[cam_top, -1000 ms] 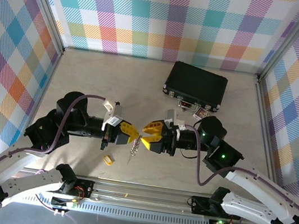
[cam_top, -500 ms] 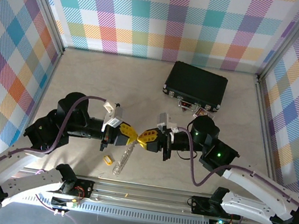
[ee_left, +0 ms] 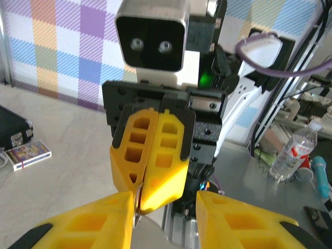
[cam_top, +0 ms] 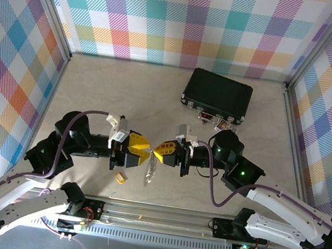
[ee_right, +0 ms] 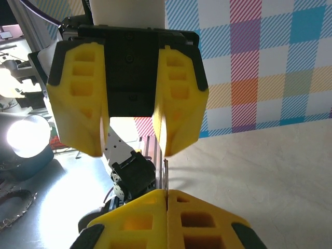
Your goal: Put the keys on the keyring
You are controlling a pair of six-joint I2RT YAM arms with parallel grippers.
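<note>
Yellow right claw is clamped on the keyring, holding it off the table, presumably for threading. The left claw faces it, jaws apart and empty.

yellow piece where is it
Top view: the yellow piece lies on the table, on the base side of the left gripper, left of the dangling keys.

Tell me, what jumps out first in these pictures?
Two yellow claws meet nose to nose over the middle of the table: the left gripper open, the right gripper pinched shut on what looks like the keyring, with the silvery keys dangling beneath. Bright plaid walls surround them, and a black case lies toward the back.
</note>
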